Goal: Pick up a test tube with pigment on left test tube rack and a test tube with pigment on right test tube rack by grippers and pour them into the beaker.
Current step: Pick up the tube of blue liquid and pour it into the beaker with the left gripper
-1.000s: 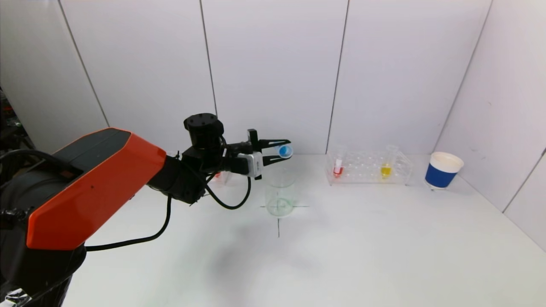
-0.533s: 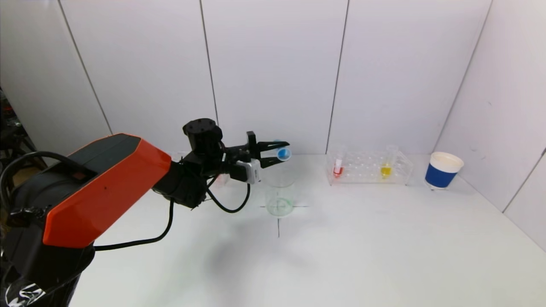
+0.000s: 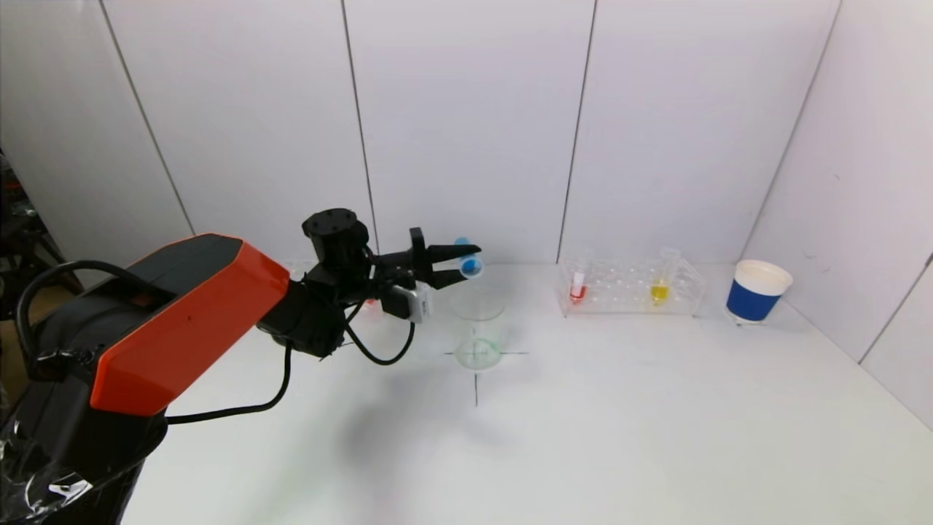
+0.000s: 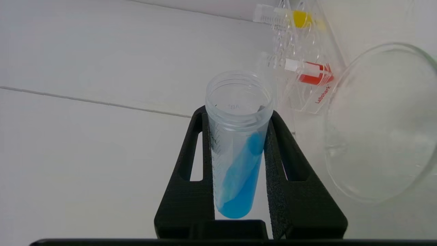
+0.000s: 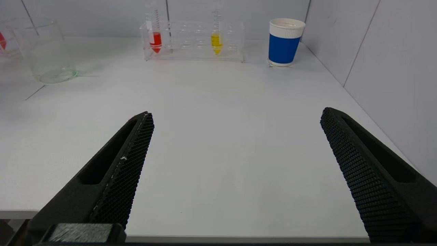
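The left gripper [image 3: 461, 263] pinches the blue test tube [image 3: 467, 262] between its pads, held in the air above and slightly to the left of the beaker [image 3: 478, 329], which stands on the tabletop [image 3: 627, 408] at the cross mark; in the left wrist view the tube [image 4: 238, 143] still holds most of its blue pigment, pooled toward the closed end with a streak running up the wall, and its open mouth is not over the beaker's rim [image 4: 382, 119]; the beaker looks empty, with at most a faint greenish tint at its base, so the pour appears not yet done. The right gripper [image 5: 235, 174] is spread wide and empty, held well above the tabletop, well apart from the right rack [image 3: 630, 286], where the red tube [image 3: 578, 285] and the yellow tube [image 3: 660, 289] stand upright; by that reckoning only the first pickup is complete, and both pours and the right-hand pickup remain.
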You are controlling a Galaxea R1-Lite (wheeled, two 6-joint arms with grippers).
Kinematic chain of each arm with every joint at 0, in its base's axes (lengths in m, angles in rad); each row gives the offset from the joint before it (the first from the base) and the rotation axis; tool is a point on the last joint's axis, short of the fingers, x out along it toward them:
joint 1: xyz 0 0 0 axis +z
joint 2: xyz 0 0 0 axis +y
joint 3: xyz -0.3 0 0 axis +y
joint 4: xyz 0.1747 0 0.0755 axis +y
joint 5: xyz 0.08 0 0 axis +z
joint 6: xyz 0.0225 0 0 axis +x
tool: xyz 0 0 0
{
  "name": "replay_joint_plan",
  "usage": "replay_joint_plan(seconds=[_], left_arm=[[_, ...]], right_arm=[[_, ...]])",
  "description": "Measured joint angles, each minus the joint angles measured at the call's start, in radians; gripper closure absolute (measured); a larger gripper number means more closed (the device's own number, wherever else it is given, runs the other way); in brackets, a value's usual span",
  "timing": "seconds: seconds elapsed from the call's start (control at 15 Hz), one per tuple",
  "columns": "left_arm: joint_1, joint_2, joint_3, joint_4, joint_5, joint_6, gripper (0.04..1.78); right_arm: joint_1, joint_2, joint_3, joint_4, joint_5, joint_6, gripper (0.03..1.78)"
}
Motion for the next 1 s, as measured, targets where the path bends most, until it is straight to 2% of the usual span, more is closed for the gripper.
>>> replay_joint_plan(seconds=[1.0], left_arm=[[0.002, 0.049, -0.017, -0.010, 0.014, 0.122, 1.38]], right_arm=[[0.000, 0.000, 0.000, 0.000, 0.000, 0.000, 0.04]])
